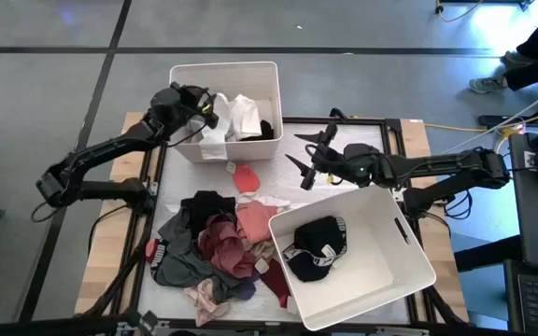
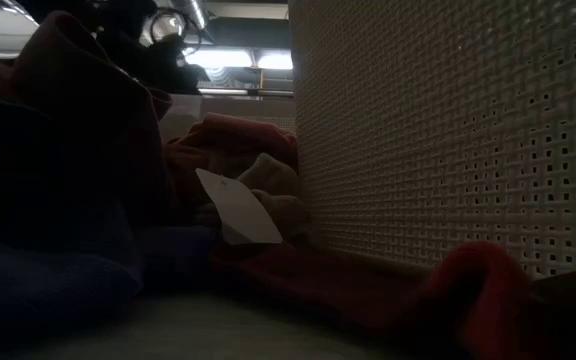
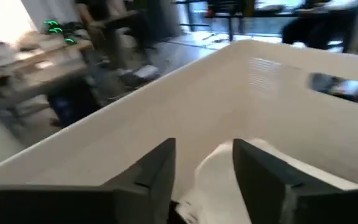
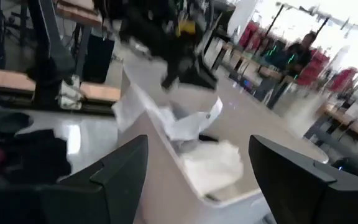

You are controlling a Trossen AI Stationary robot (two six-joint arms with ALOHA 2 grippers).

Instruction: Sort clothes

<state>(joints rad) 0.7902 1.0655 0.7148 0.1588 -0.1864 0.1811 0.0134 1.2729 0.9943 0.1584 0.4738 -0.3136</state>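
My left gripper [image 1: 204,110] is over the near left part of the far white bin [image 1: 250,71], opening around a white garment [image 1: 215,133]. That garment drapes over the bin's near wall. More white garments [image 1: 246,112] and a black one [image 1: 267,129] lie in that bin. My right gripper [image 1: 301,155] is open and empty above the table between the two bins. The clothes pile [image 1: 215,247], black, maroon, pink and grey, lies on the table's near left. A black garment [image 1: 314,250] lies in the near white bin [image 1: 409,271]. A small red garment [image 1: 245,177] lies alone on the table. My left gripper has white cloth [image 3: 211,177] between its two fingers; which part of the garment it is, I cannot tell. In the right wrist view the white garment [image 4: 182,124] hangs slack below the gripper and lies over the bin's wall.
The near bin's perforated wall [image 2: 448,150] fills the right of the low view, with maroon cloth [image 2: 58,150], a white tag [image 2: 236,208] and red cloth [image 2: 378,290] before it. People and desks show beyond the table in the wrist views.
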